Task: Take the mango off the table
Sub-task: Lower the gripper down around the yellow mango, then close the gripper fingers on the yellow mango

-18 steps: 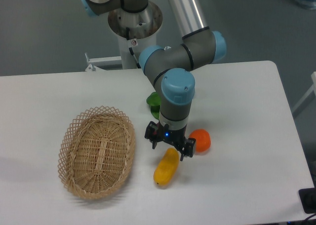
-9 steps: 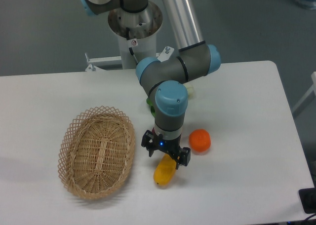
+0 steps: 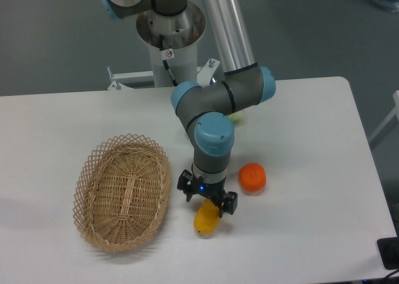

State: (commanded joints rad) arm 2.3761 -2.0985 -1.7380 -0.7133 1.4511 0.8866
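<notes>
The mango (image 3: 206, 220) is a yellow elongated fruit lying on the white table (image 3: 299, 234) near its front edge. Most of the mango shows; only its upper end is hidden under my gripper (image 3: 207, 202). The gripper points straight down over the mango, its two black fingers open and standing on either side of the fruit's upper part. Whether the fingers touch the mango I cannot make out.
A round orange fruit (image 3: 252, 177) lies just right of the gripper. A woven wicker basket (image 3: 122, 192) stands to the left. Something pale green (image 3: 237, 115) peeks out behind the arm's elbow. The arm's base column (image 3: 168, 28) rises at the table's back edge.
The gripper has moved down and slightly left over the mango, covering more of it. The mango and the orange fruit have stayed in place.
</notes>
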